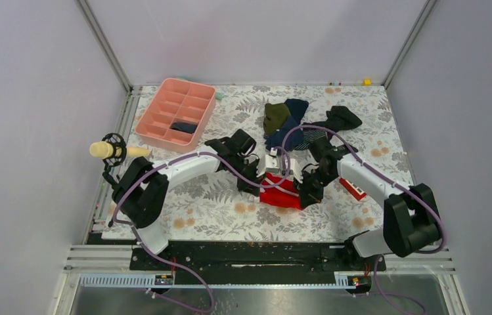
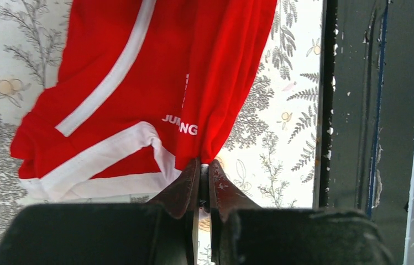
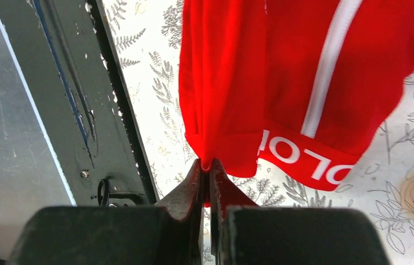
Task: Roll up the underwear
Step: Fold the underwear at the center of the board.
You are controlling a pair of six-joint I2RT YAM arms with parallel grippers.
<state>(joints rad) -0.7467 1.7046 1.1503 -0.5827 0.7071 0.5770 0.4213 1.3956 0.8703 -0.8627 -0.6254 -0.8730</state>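
Underwear (image 1: pixel 276 195) lies red in the middle of the counter (image 1: pixel 217 213), and the left fingers (image 2: pixel 185 187) and the right fingers (image 3: pixel 224 193) each pinch tight on one edge of it, probably to pull it straight for rolling.

The underwear (image 1: pixel 281 195) is bright red cloth with white bands along its edges and white lettering. It sits with its near edge lifted off the floral surface (image 1: pixel 217 210), about midway across. Its near edge is gathered into folds and pinched at two corners, one in the left gripper (image 2: pixel 204 168) and one in the right gripper (image 3: pixel 209 165), each clamped tight on it.
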